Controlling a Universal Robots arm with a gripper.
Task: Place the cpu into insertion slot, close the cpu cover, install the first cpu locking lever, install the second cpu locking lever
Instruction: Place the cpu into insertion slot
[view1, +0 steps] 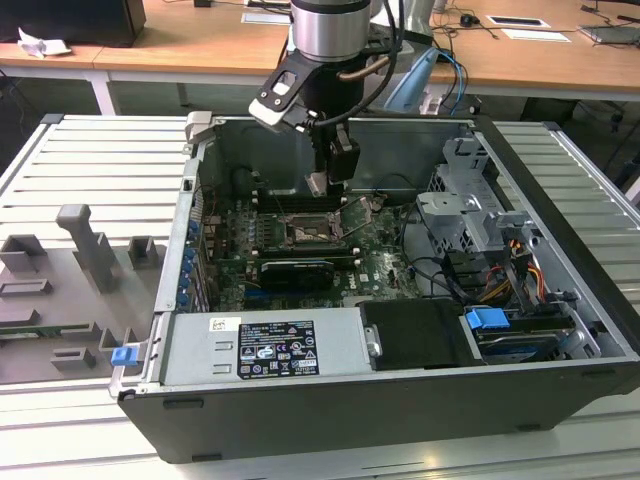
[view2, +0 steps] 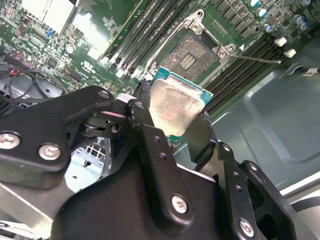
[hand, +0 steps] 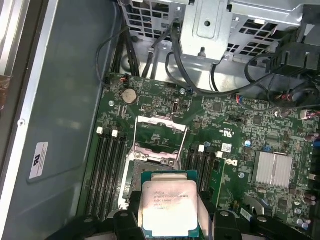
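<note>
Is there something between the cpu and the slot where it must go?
Nothing visible stands between them. The gripper holds the cpu near the slot. The cover is swung open, away from the slot, and the slot looks bare.

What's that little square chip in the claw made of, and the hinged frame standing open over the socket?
The chip: dull, brushed-looking metal lid, silvery-beige, on a green board edge, probably fibreglass. The cover frame: thin bright sheet metal, likely steel, judging by its shine.
</note>
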